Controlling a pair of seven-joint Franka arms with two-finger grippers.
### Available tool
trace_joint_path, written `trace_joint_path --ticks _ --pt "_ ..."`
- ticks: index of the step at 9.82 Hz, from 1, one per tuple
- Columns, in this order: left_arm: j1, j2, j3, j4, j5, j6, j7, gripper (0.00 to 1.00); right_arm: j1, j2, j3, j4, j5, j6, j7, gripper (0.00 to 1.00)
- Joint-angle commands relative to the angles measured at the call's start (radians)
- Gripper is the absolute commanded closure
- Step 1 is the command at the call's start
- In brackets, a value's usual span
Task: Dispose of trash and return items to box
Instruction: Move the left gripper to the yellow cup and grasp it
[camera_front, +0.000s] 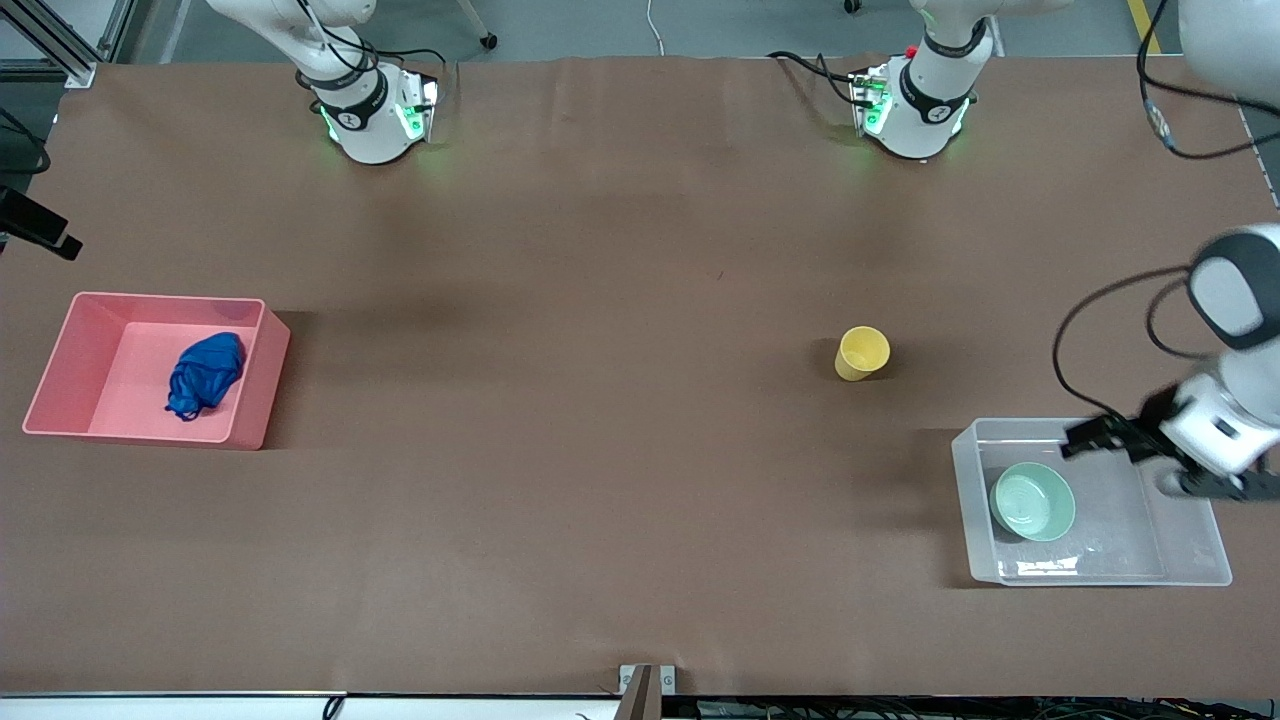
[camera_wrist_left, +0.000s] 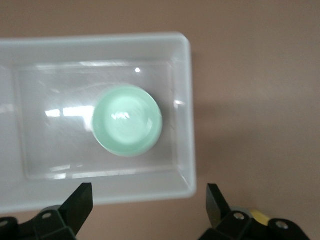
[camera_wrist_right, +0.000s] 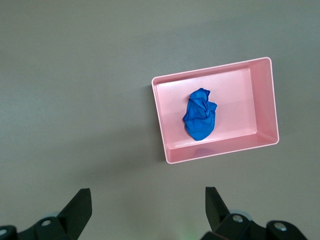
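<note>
The mint-green bowl (camera_front: 1032, 501) lies in the clear plastic box (camera_front: 965, 480) at the left arm's end of the table; both also show in the left wrist view, the bowl (camera_wrist_left: 127, 120) inside the box (camera_wrist_left: 187, 100). My left gripper (camera_front: 1105, 438) hangs open and empty over the box's farther wall (camera_wrist_left: 150, 205). The yellow cup (camera_front: 862, 352) stands on the bare table, farther from the front camera than the box. The blue trash wad (camera_front: 205, 372) lies in the pink bin (camera_front: 60, 360). My right gripper (camera_wrist_right: 148, 210) is open and empty, high over the table beside the bin (camera_wrist_right: 160, 115) and wad (camera_wrist_right: 200, 120).
The pink bin stands at the right arm's end of the table. The two arm bases (camera_front: 370, 110) (camera_front: 915, 105) stand along the table's farthest edge. A black cable (camera_front: 1060, 350) loops from the left arm above the box.
</note>
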Motion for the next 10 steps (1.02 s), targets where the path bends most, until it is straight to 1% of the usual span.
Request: trace_joint_path --ticks 1,2,3,4,5,7,8,9,10 --pt "-0.003 -0.156 -0.105 -0.299 0.054 0.055 -0.099 0.00 0.083 0.027 -0.082 0.083 0.008 -0.037 -0.004 0.00" --pt "-0.003 -0.170 -0.174 -0.367 0.054 0.087 -0.147 0.00 0.086 0.027 -0.083 0.085 0.008 -0.040 -0.006 0.00" --pt "-0.004 -0.170 -0.216 -0.417 0.056 0.132 -0.191 0.00 0.091 0.027 -0.083 0.087 0.008 -0.043 -0.007 0.00" --pt "-0.004 -0.147 -0.251 -0.470 0.056 0.219 -0.204 0.00 0.093 0.027 -0.083 0.087 0.008 -0.045 -0.007 0.00" --pt "-0.004 -0.117 -0.276 -0.513 0.056 0.302 -0.204 0.00 0.096 0.026 -0.083 0.087 0.008 -0.046 -0.007 0.00" --pt "-0.006 -0.055 -0.290 -0.536 0.063 0.363 -0.199 0.00 0.096 0.026 -0.083 0.090 0.008 -0.054 -0.006 0.00" --pt "-0.006 -0.020 -0.291 -0.536 0.074 0.384 -0.201 0.03 0.096 0.026 -0.083 0.090 0.006 -0.054 -0.006 0.00" --pt "-0.008 0.006 -0.291 -0.536 0.076 0.407 -0.201 0.17 0.096 0.026 -0.083 0.088 0.008 -0.054 -0.006 0.00" --pt "-0.009 0.032 -0.294 -0.541 0.076 0.430 -0.201 0.43 0.096 0.026 -0.083 0.088 0.008 -0.055 -0.004 0.00"
